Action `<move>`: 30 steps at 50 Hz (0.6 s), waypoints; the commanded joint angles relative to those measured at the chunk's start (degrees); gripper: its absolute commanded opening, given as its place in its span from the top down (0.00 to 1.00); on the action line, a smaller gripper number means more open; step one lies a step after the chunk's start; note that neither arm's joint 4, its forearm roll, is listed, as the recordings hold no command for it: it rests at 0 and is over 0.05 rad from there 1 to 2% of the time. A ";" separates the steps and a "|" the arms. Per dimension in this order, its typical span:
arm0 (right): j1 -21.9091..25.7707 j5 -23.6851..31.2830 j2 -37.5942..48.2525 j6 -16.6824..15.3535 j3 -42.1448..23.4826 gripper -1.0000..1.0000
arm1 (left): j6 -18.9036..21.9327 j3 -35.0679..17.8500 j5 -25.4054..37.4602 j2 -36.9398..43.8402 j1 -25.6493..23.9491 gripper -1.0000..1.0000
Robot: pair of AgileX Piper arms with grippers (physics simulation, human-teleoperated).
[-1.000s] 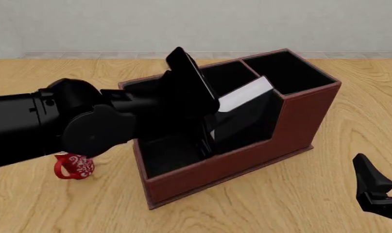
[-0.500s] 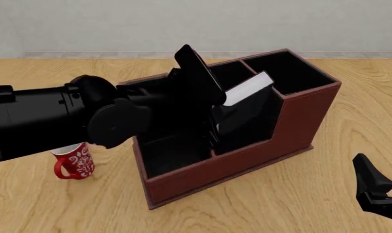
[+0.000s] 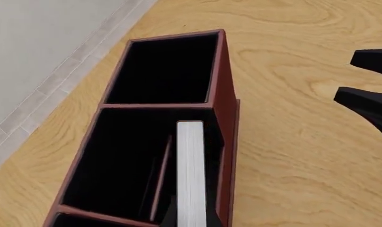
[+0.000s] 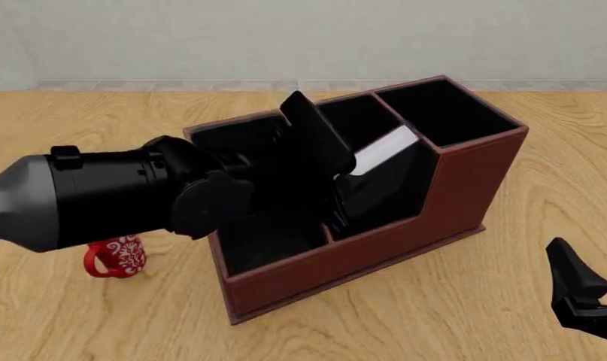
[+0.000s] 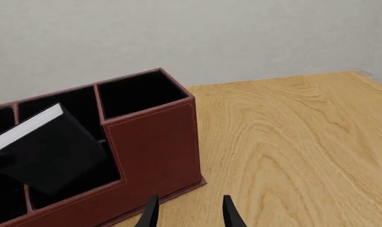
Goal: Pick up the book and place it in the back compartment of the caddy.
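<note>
- The table (image 4: 464, 301) is pale wood with a bold, wavy grain; it carries the caddy (image 4: 464, 195), and beyond the caddy it meets a light tiled strip and a plain grey-white wall (image 4: 303, 37).
- No brand, label or writing can be read anywhere; the only pattern is the white motif on the red mug (image 4: 117, 257), which stands on the table off the caddy's left end, partly hidden under the left arm.
- The caddy is dark red-brown outside, black inside, split by thin dividers, with its near long wall stepped lower.
- The book (image 4: 383, 150), black-covered with white page edges, leans tilted inside the caddy, in the section next to the tall end compartment, its top corner rising above the lowered wall.
- The left claw (image 4: 329, 177) reaches into the caddy by the book; whether it grasps the book I cannot tell.
- The right claw (image 5: 187, 213) hangs over the table in front of the caddy, well apart from it, fingers spread and holding nothing.
</note>
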 commanded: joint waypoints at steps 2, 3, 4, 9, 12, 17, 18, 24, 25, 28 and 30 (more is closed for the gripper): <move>-0.02 0.10 -0.12 -0.02 0.00 0.00 | -0.32 0.76 -2.65 1.29 0.60 1.00; -0.02 0.21 -0.24 -0.02 0.00 0.00 | -0.85 0.64 -2.63 1.34 0.65 1.00; -0.02 0.11 -0.12 -0.01 0.00 0.00 | -0.52 0.95 -2.81 1.70 0.41 1.00; -0.02 0.05 -0.04 0.00 0.00 0.00 | -0.87 0.98 -3.13 2.80 0.31 1.00; -0.03 -0.05 0.05 0.00 0.00 0.00 | -1.30 0.74 -3.27 3.09 0.24 1.00; -0.03 -0.13 0.12 -0.02 0.00 0.00 | -1.58 0.91 -3.94 3.43 -0.32 1.00; -0.03 -0.17 0.17 -0.01 0.00 0.00 | -1.60 1.00 -4.10 3.57 -0.44 1.00; -0.04 0.04 -0.05 -0.01 0.00 0.00 | -1.53 1.12 -4.33 4.45 -0.47 1.00; -0.04 -0.02 0.02 -0.01 0.00 0.00 | -1.50 1.16 -4.36 4.66 -0.41 1.00; -0.04 -0.20 0.22 0.00 0.00 0.00 | -1.49 0.77 -4.04 4.87 -0.04 1.00; -0.04 -0.21 0.19 -0.02 0.00 0.00 | -1.14 0.92 -4.31 4.91 0.21 1.00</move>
